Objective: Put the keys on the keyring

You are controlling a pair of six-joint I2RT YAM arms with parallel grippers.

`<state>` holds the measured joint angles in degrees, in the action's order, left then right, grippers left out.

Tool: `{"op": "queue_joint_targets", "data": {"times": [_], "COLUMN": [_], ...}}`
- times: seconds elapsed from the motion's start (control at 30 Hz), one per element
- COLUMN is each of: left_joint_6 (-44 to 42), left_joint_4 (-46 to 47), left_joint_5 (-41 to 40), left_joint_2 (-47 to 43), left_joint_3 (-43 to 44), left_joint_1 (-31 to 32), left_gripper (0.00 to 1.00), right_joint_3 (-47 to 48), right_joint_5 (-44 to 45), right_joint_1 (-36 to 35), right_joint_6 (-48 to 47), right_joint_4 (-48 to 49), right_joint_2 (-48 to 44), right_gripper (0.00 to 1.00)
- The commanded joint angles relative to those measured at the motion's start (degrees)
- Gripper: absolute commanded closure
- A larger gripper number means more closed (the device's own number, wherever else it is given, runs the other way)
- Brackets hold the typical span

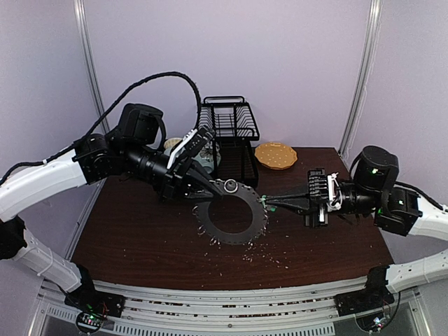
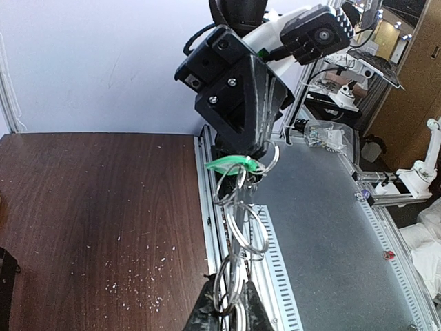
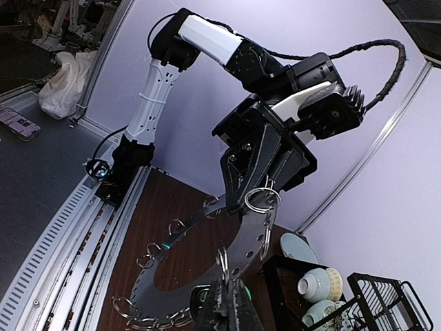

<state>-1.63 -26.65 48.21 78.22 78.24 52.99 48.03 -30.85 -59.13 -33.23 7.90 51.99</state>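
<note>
Pinching the key [image 2: 231, 164], right end effector [image 1: 270, 204] apparently touches the keyring [image 1: 224, 234].

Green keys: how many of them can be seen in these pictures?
1. The green key sits at the right gripper's tips, beside the keyring's right rim. Others may be hidden.

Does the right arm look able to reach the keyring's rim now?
Likely yes: the left gripper holds the keyring up, and the right gripper, shut on the key, is at its rim loops, unobstructed.
</note>
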Motion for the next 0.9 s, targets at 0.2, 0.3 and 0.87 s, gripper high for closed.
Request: {"op": "queue_joint_targets", "data": {"times": [0.2, 0.3, 0.87], "left_joint_6": [-0.8, -4.1, -13.2], "left_joint_4": [2.7, 2.7, -1.6], "left_joint_5": [-0.6, -8.8, -31.0], "left_joint_2": [-0.9, -2.9, -6.9], "left_joint_3": [1.6, 1.1, 0.8], "left_joint_1": [0.3, 1.9, 6.5], "left_gripper": [1.00, 1.00, 1.00], "right_joint_3": [1.0, 5.9, 10.4], "right_joint_5": [5.5, 4.7, 8.9], "right_joint_1": [1.0, 3.2, 3.5], "right_joint_6": [6.1, 12.4, 23.0], "right_joint_4": [1.1, -5.1, -13.3], "right_joint_2": [-0.3, 2.1, 1.4], "right_gripper": [1.00, 1.00, 1.00]}}
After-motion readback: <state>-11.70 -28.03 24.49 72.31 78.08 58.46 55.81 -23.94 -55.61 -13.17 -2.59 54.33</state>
